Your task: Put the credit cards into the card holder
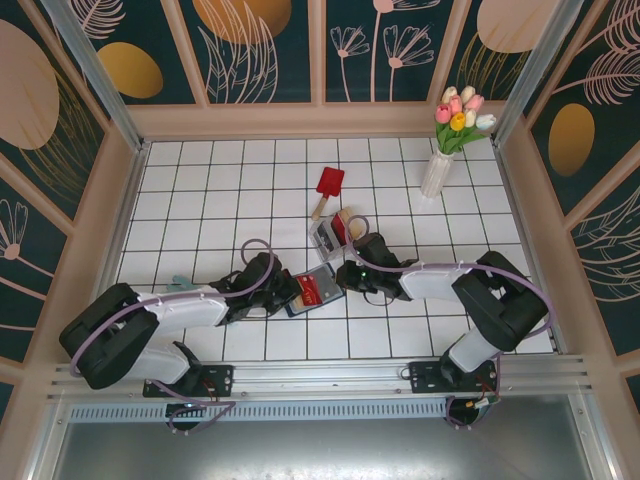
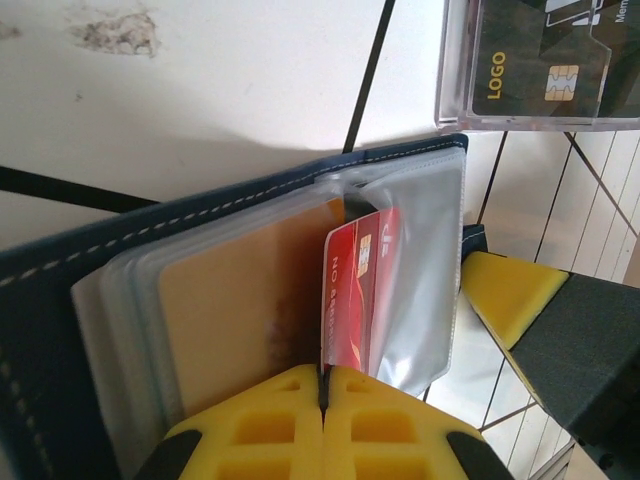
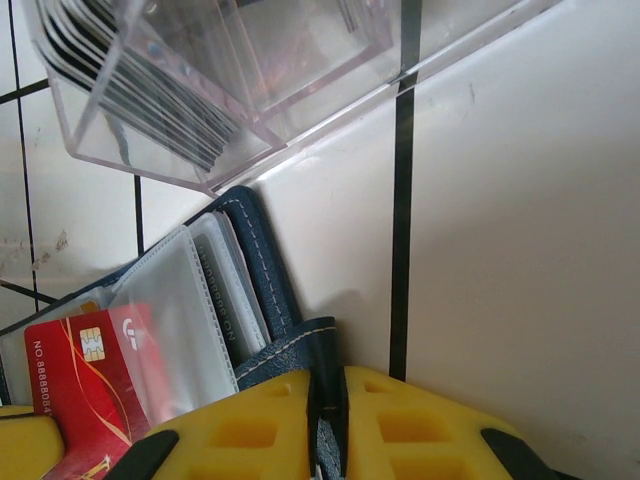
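The navy card holder [image 1: 318, 291] lies open on the tiles between my two grippers. My left gripper [image 2: 323, 385] is shut on the bottom edge of a red credit card [image 2: 355, 290], whose upper part sits inside a clear sleeve of the holder. An orange card [image 2: 240, 310] fills the sleeve beside it. My right gripper [image 3: 327, 400] is part open around the card holder's navy tab [image 3: 310, 345] and pins that side. The red credit card [image 3: 85, 370] also shows in the right wrist view, at the lower left. From above, the left gripper [image 1: 292, 293] and the right gripper [image 1: 340, 280] flank the holder.
A clear plastic box [image 1: 330, 232] with several dark cards stands just behind the holder, close to the right gripper. A red spatula [image 1: 328, 185] lies further back. A white vase of tulips [image 1: 440, 170] stands at the back right. Wooden walls ring the table.
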You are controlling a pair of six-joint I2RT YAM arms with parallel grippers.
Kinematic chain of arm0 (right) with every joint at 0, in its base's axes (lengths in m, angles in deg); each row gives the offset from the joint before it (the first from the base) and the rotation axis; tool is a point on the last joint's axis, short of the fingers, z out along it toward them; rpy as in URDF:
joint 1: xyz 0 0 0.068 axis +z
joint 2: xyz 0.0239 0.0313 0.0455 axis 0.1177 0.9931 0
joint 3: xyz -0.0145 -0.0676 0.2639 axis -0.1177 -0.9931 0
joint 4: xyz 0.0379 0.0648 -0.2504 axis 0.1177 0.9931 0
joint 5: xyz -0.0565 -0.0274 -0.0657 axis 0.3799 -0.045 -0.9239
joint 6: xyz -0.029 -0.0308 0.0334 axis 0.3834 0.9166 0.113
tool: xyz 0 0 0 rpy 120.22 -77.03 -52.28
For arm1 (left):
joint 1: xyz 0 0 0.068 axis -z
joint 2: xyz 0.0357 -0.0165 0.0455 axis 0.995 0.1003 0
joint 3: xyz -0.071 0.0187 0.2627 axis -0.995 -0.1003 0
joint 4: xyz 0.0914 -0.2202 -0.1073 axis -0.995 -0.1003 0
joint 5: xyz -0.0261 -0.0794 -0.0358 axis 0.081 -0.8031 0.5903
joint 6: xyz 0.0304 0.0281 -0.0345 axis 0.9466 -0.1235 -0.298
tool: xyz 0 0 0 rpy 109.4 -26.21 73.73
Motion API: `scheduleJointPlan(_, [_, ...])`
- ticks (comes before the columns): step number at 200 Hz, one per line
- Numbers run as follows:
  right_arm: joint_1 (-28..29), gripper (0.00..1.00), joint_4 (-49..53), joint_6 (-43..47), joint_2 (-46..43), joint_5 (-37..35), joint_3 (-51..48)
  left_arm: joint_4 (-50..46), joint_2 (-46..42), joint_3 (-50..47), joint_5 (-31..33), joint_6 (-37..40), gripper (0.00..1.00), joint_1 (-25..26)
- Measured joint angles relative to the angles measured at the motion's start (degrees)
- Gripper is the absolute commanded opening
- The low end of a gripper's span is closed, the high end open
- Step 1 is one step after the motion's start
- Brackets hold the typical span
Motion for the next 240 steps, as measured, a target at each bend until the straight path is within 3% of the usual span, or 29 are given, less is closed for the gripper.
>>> scheduleJointPlan(125, [0.7, 0.15, 0.0, 0.0, 0.9, 0.0, 0.9, 3.3, -3.0, -3.0, 5.1, -5.3, 0.0, 0.3])
scheduleJointPlan(240, [0.8, 0.15, 0.2, 0.0, 1.5, -0.2, 1.7, 8.0, 2.3, -2.7, 2.6, -4.2, 0.0, 0.2])
